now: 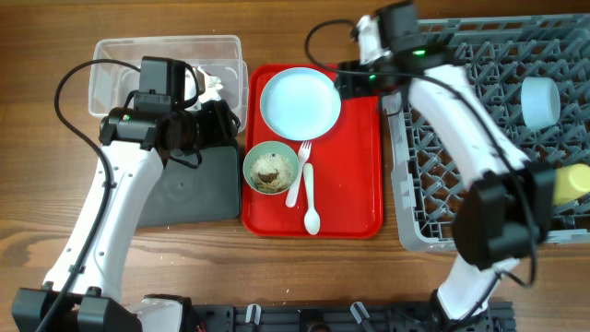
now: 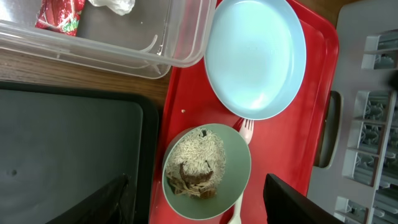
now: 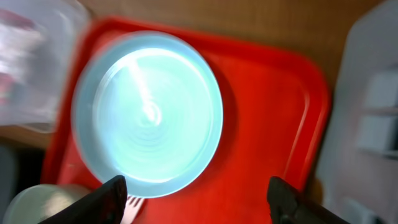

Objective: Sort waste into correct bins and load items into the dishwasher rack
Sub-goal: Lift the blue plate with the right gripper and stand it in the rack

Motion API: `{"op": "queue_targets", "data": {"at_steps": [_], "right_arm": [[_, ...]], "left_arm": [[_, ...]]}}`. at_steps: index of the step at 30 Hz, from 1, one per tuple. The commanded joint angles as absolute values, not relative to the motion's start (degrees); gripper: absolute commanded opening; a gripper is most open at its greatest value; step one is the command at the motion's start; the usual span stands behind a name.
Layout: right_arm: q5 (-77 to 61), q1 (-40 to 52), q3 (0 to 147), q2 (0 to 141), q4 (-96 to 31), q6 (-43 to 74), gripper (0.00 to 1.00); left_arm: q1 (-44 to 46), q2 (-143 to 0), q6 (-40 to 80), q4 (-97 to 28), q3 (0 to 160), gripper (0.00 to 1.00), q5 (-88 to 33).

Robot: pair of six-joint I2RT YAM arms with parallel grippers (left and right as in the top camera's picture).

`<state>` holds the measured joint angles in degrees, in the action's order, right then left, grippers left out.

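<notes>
Right tool (image 3: 198,186) beside flat-lying plate (image 3: 147,112)

Bright, even light; right wrist view blurred; plate (image 3: 149,112) glares.

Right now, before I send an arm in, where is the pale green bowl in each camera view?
Overhead: pale green bowl at centre, on the red tray's left side.
Left wrist: bowl at bottom centre, food scraps inside.
Right wrist: bowl at bottom-left corner, only a blurred edge.
Shared landmark: light blue plate, next to the bowl in all three.
</notes>
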<state>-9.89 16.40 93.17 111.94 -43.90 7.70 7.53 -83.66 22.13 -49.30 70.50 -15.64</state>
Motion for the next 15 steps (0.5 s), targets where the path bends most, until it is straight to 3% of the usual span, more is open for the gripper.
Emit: {"op": "queue_targets", "data": {"at_steps": [1, 9, 15], "right_arm": [[-2.39, 18.09, 93.30, 117.69, -43.42, 17.34, 0.61], [-2.81, 19.90, 93.30, 125.51, -40.93, 24.21, 0.56], [-2.72, 19.99, 93.30, 127.35, -41.91, 24.36, 0.35]], "left_arm": [[7.38, -82.52, 21.85, -49.56, 70.78, 0.67, -14.92], [7.38, -82.50, 21.85, -50.00, 70.78, 0.68, -14.92], [7.38, -82.50, 21.85, -50.00, 70.78, 0.68, -14.92]]}}
